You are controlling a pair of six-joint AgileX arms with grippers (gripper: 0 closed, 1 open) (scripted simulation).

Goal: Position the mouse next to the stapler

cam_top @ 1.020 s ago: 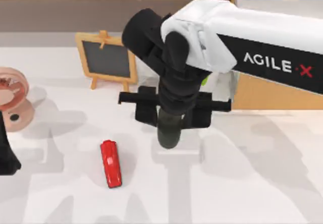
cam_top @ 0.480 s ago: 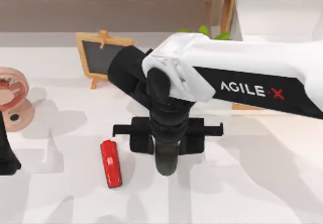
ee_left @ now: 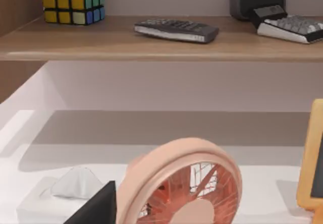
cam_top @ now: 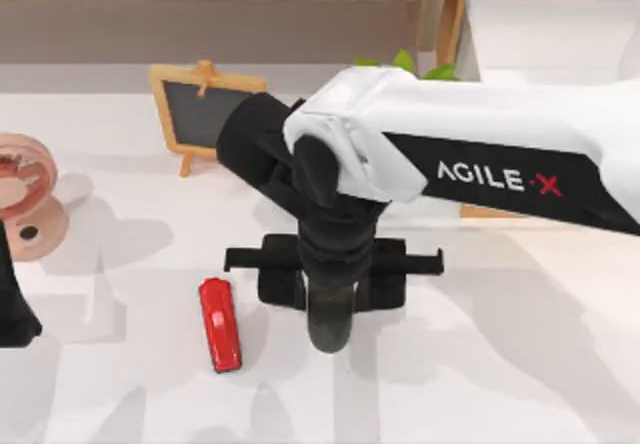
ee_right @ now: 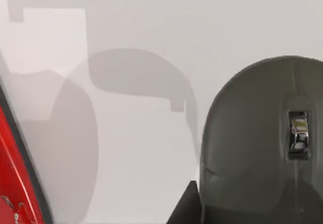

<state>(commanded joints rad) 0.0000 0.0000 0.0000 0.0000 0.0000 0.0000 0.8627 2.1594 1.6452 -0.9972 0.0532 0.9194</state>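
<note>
The red stapler [cam_top: 220, 324] lies on the white table, left of centre and near the front; its red edge also shows in the right wrist view [ee_right: 15, 183]. My right gripper [cam_top: 331, 289] hangs just to its right, pointing down and shut on the dark grey mouse [cam_top: 329, 322], whose rounded end sticks out toward the table's front. In the right wrist view the mouse [ee_right: 262, 133] with its scroll wheel sits low over the table, a hand's width from the stapler. My left arm [cam_top: 12, 309] is parked at the left edge.
A small chalkboard [cam_top: 208, 116] on an easel stands at the back left, and a pink fan [cam_top: 25, 196] at the far left. Green leaves [cam_top: 405, 63] and a wooden cabinet [cam_top: 500, 194] are behind the right arm. A tissue box [ee_left: 65, 196] sits near the fan.
Over the last second my right arm carried the mouse forward and down toward the stapler's right side. In the last half second it has hardly moved.
</note>
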